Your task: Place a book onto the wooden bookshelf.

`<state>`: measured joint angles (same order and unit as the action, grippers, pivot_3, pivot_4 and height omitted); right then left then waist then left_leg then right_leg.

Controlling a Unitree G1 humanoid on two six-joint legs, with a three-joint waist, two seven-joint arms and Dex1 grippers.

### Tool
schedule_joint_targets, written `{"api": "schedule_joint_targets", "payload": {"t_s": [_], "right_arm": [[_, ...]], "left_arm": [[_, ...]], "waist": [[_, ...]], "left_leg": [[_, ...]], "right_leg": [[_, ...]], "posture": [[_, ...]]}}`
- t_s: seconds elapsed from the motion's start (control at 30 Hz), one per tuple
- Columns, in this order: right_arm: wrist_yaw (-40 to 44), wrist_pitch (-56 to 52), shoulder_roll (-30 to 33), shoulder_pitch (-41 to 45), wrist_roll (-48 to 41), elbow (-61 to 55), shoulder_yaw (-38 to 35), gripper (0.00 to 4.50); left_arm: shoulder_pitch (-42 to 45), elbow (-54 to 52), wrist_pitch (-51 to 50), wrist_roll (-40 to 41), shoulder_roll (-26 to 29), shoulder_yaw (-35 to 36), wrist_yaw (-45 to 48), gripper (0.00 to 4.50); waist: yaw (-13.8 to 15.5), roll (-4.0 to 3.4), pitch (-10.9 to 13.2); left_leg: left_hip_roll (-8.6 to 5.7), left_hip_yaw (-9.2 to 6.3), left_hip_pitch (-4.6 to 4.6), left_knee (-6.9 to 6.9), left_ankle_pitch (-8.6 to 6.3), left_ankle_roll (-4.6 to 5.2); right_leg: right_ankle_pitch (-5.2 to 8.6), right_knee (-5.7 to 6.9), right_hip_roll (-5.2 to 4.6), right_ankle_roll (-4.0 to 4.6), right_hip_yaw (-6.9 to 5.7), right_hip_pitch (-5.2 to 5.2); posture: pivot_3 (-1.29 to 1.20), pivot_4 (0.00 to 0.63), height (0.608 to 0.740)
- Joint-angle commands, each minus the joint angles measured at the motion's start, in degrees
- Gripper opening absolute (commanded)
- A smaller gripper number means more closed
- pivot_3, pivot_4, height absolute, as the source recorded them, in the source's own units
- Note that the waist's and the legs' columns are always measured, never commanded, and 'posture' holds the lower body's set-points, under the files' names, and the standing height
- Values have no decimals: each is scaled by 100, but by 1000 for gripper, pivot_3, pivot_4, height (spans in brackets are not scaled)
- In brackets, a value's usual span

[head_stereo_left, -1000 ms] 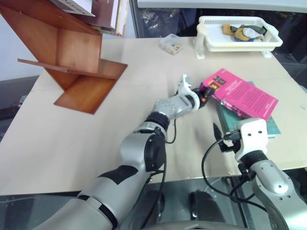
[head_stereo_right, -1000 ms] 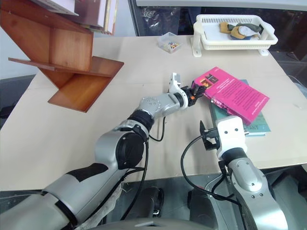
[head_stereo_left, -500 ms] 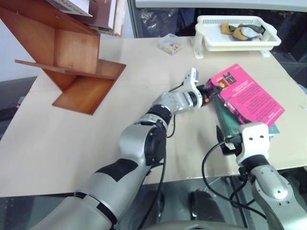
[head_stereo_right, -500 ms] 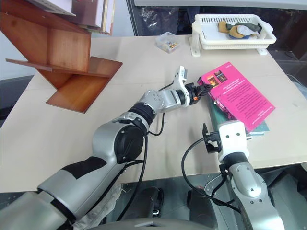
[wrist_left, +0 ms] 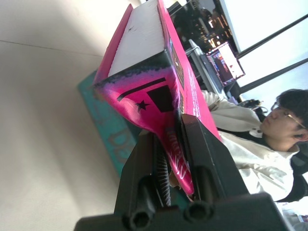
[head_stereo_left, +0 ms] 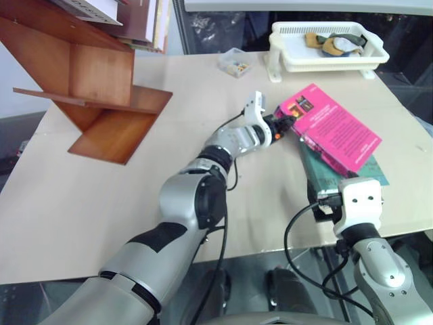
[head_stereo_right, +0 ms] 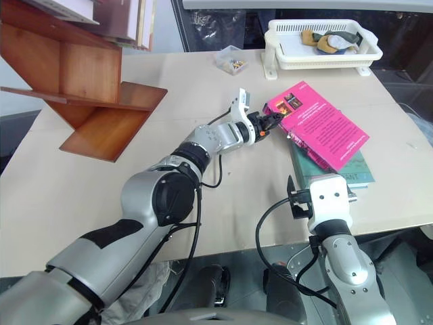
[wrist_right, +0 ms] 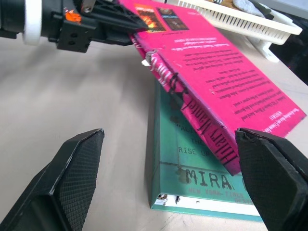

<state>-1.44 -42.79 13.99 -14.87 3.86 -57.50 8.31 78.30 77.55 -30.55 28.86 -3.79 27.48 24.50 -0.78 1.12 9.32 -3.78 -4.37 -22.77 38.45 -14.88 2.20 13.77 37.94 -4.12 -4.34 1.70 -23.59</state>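
1. The left hand (head_stereo_left: pixel 279 124), right of centre in the head views, pinches the near corner of the pink book (head_stereo_left: pixel 329 126); the wrist view shows the cover edge clamped between its black fingers (wrist_left: pixel 204 144).
2. Since a second ago the wrist has rolled and the hand has edged left, tipping that corner up off the teal-green book (head_stereo_left: pixel 352 173) underneath; its far end seems still to rest on the stack.
3. The right hand (wrist_right: pixel 168 185), in the lower right, stays spread wide and holds nothing.
4. I judge the pickup not yet secured. The wooden bookshelf (head_stereo_left: pixel 101 74), upper left, lies well apart across the table (head_stereo_left: pixel 81 203), so carrying remains.
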Motion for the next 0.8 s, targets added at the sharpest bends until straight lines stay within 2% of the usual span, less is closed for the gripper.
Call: {"api": "schedule_joint_targets", "payload": {"t_s": [0.03, 0.13, 0.17, 0.33, 0.37, 0.4, 0.47, 0.5, 0.53, 0.57, 0.67, 0.8], "right_arm": [[85, 114, -25, 4, 66, -250, -77, 4500], [131, 131, -63, -34, 62, -250, -179, 4500], [128, 99, -91, -51, 69, -250, -237, 4500], [173, 65, -183, -160, -18, -250, -606, 4500], [203, 104, -188, -190, -71, -250, -668, 3962], [237, 141, -188, -222, -121, -250, -714, 3712], [299, 215, -171, -301, -214, -250, -794, 2830], [313, 238, -162, -347, -246, -250, -837, 2264], [319, 246, -152, -385, -272, -250, -880, 1909], [316, 247, -141, -420, -293, -250, -911, 1285], [320, 119, -117, -506, -316, -250, -1056, 119], [347, -424, -26, -350, -219, -250, -1257, 20]], "left_arm": [[-89, 48, 71, -297, 53, -2, -272, 1839], [-104, 34, 50, -248, 97, 197, -377, 3266], [-114, 28, 16, -253, 120, 230, -353, 3891], [-186, 0, -169, -204, 213, 376, -210, 3891], [-191, -6, -182, -180, 210, 422, -215, 3949], [-188, -10, -208, -160, 214, 466, -216, 3949], [-179, -23, -256, -134, 240, 532, -190, 3949], [-182, -29, -318, -88, 270, 587, -182, 3949], [-192, -39, -389, -75, 301, 603, -145, 3949], [-206, -52, -468, -91, 332, 583, -72, 3949], [-246, -116, -808, -128, 401, 504, 238, 3949], [-311, -290, -1178, -226, 422, 276, 733, 3949]], "waist": [[0, -1, 0], [10, -1, 1], [13, -1, 1], [14, -1, 1], [17, -1, 1], [19, -1, 1], [17, -1, 1], [16, -1, 1], [15, -1, 1], [13, -1, 1], [1, -2, 1], [6, -2, 1]], "left_leg": [[0, 0, 0, 0, 0, 0], [0, -1, -1, -1, 0, 0], [0, -1, -4, -1, 0, 0], [-2, -1, -5, -1, 0, 0], [-2, -1, -5, -1, 0, 0], [-2, -2, -5, -1, 0, 0], [-2, -2, -5, -1, 0, 0], [-2, -2, -5, -1, 0, 0], [-1, -2, -5, -1, 0, 0], [-1, -2, -5, -1, 0, 0], [-1, -1, -4, -1, 0, 0], [-1, -1, -4, -1, 0, 0]], "right_leg": [[0, 0, 0, 0, 0, 0], [0, 1, 0, 0, 0, -2], [0, 1, 0, 0, 0, -4], [0, 0, -2, 0, 0, -4], [0, 0, -2, 0, 0, -4], [0, 1, -2, 0, -1, -4], [0, 0, -2, 0, -1, -4], [0, 0, -2, 0, -1, -4], [0, 1, -2, 0, 0, -4], [0, 1, -1, 0, -1, -4], [0, 2, -1, 0, 0, -4], [0, 3, -1, 0, 0, -4]], "posture": [[0, 150, 740], [0, 150, 740], [0, 150, 740], [0, 150, 740], [0, 150, 740], [0, 150, 740], [0, 150, 740], [0, 150, 740], [0, 150, 740], [0, 150, 740], [0, 150, 740], [0, 150, 740]]}}
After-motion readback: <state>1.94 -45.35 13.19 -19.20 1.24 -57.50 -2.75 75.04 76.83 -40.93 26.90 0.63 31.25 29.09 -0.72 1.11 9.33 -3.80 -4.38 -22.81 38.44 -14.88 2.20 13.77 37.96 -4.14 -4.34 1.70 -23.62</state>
